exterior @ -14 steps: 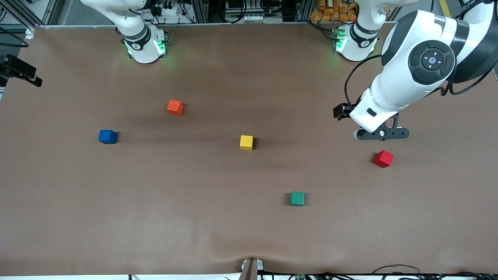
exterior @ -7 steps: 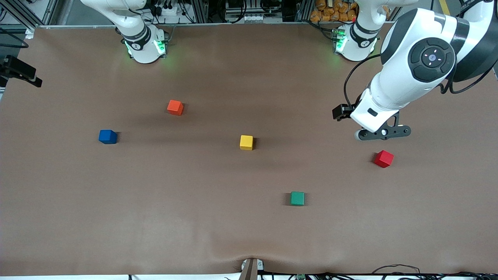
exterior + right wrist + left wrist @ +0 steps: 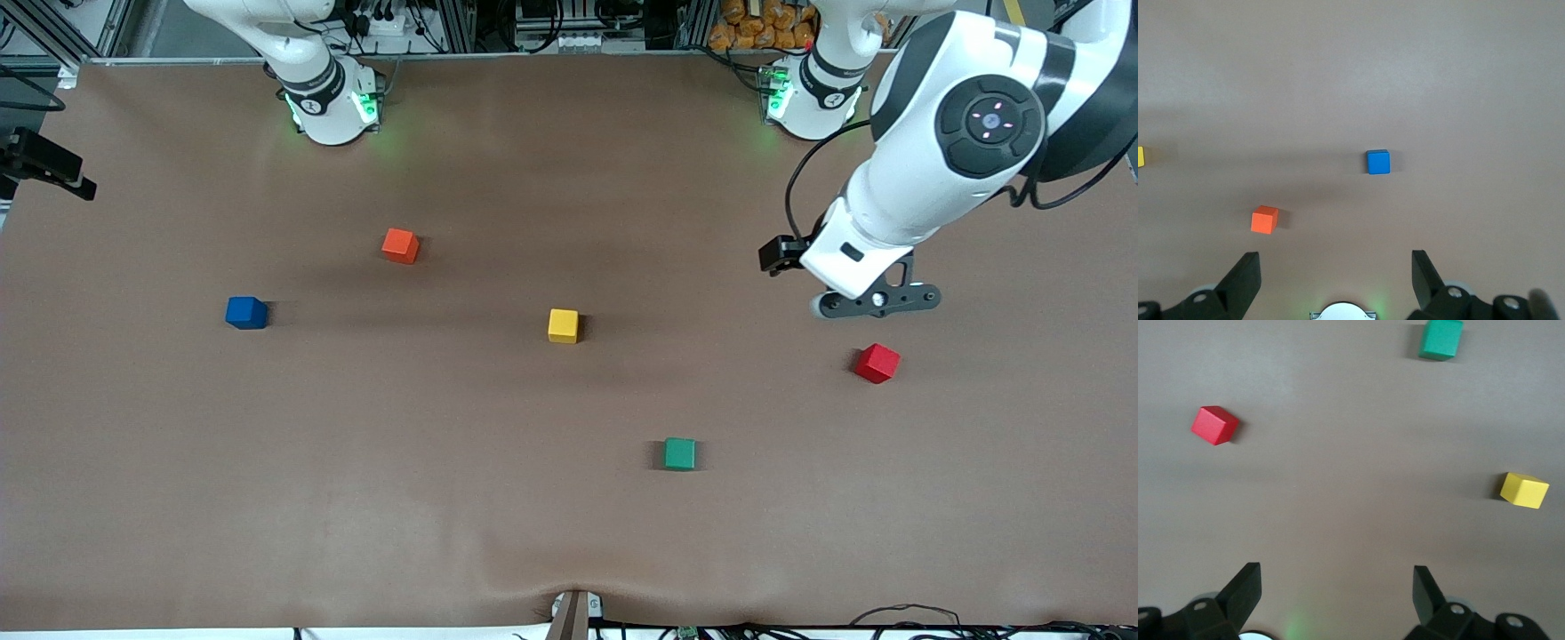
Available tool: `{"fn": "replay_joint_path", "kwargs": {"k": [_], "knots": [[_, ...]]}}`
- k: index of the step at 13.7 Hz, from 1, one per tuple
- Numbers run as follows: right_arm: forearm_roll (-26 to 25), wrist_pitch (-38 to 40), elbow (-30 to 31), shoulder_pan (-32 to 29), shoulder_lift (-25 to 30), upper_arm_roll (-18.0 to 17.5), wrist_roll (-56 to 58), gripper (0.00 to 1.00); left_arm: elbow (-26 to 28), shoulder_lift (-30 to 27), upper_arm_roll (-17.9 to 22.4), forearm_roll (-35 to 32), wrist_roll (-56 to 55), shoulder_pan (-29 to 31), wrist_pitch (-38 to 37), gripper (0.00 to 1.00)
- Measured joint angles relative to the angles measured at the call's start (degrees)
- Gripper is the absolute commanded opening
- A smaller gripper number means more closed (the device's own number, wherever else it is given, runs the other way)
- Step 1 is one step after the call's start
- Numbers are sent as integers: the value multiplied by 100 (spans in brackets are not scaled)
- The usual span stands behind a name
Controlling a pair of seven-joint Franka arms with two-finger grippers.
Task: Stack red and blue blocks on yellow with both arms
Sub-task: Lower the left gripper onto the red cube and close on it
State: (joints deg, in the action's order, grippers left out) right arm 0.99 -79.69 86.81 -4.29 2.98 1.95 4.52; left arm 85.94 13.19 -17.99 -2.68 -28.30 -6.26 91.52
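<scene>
The red block (image 3: 877, 363) lies on the table at the left arm's end and also shows in the left wrist view (image 3: 1215, 425). The yellow block (image 3: 563, 325) sits mid-table. The blue block (image 3: 246, 312) lies at the right arm's end and also shows in the right wrist view (image 3: 1378, 162). My left gripper (image 3: 1336, 577) is open and empty, held over bare table beside the red block, on the side toward the robots' bases. My right gripper (image 3: 1335, 260) is open and empty, up over the table by its own base, at the left edge of the front view.
An orange-red cube (image 3: 400, 245) lies between the blue block and the right arm's base (image 3: 331, 105). A green cube (image 3: 679, 453) lies nearer the front camera than the yellow block. The table (image 3: 444, 498) is brown.
The left arm's hand has shifted very slightly toward the robots' bases. No block has moved.
</scene>
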Motion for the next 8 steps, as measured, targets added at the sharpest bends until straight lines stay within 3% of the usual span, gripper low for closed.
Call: {"fn": "replay_joint_path", "kwargs": {"k": [5, 8], "knots": [[13, -5, 0, -2, -2, -2, 0, 100, 251, 348, 45, -112, -22, 22, 530, 100], [44, -11, 0, -2, -2, -6, 0, 100, 863, 419, 67, -710, 390, 495, 1110, 100]]}}
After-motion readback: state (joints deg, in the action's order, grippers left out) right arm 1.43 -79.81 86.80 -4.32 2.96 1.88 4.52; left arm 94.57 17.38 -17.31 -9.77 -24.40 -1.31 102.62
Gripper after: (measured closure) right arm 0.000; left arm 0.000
